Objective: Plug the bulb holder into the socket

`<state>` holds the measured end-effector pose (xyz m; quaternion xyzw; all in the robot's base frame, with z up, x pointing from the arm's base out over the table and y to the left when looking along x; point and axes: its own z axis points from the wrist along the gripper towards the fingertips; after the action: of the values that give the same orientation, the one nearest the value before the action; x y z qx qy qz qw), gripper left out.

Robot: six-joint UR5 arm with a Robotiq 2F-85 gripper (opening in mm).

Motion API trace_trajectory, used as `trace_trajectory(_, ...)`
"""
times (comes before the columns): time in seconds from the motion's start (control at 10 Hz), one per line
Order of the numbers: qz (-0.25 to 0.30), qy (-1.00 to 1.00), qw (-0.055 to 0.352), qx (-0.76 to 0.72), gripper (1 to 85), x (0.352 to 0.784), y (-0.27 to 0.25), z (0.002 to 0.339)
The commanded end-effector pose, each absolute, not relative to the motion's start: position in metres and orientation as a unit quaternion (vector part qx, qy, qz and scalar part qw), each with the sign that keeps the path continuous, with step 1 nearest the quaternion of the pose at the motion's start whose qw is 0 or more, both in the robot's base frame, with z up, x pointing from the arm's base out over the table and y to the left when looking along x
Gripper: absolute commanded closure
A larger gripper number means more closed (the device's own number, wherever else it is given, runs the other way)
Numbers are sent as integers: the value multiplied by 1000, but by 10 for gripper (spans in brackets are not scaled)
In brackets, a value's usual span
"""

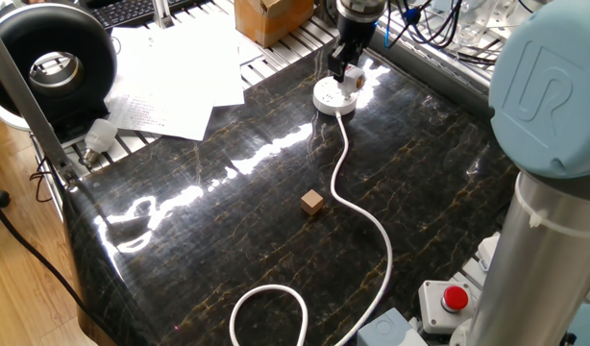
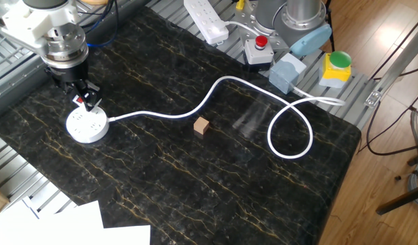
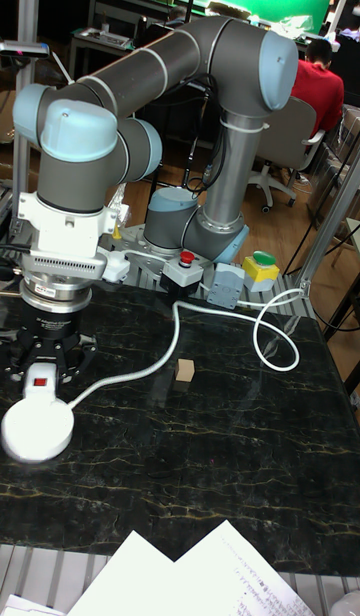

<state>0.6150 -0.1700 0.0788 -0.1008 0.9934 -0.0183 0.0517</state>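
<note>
Tall fixed view was the clearest: the pincer (image 3: 42,374) was seen clenched on the bulb holder (image 3: 40,381), a small white boxy plastic piece with a red rectangular patch facing the camera, held just above the far edge of the socket (image 3: 38,430). Whether the holder's prongs were touching the socket top could not be told. In the other fixed view the bulb holder (image 2: 80,101) was held at the rim of the socket (image 2: 86,125), not over its middle, so the step in hand was judged to be alignment before insertion. For a clean plug-in, the holder should be shifted over the holes, kept upright, matched to the hole pattern, then pressed straight down; the puck is light and sits on a glossy surface, so a sideways push would likely slide it. In one fixed view the pincer (image 1: 344,68) was seen over the socket (image 1: 334,96), a round, smooth white puck with small holes on top. A long, rounded white cord (image 2: 216,89) was trailed from it in curves and a loop. The worktop (image 2: 216,177) was dark polished stone with gold veining, strongly reflective. A small matte wooden cube (image 2: 201,125) was lying well apart, beside the cord. Paper sheets (image 1: 170,77) were noted past the edge.
</note>
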Motion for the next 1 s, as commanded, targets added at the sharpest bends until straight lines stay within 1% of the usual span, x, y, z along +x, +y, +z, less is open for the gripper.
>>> trace_trajectory(0.0, -7, 993, 62, -100, 840, 616, -165, 79)
trace_trajectory(0.2, -6, 992, 67, -103, 830, 617, -165, 78)
trace_trajectory(0.3, -4, 992, 69, -107, 797, 618, -164, 78)
trace_trajectory(0.4, -4, 991, 72, -112, 740, 619, -163, 78)
trace_trajectory(0.7, 2, 990, 77, -120, 683, 619, -161, 77)
trace_trajectory(0.9, 0, 988, 82, -132, 620, 620, -162, 77)
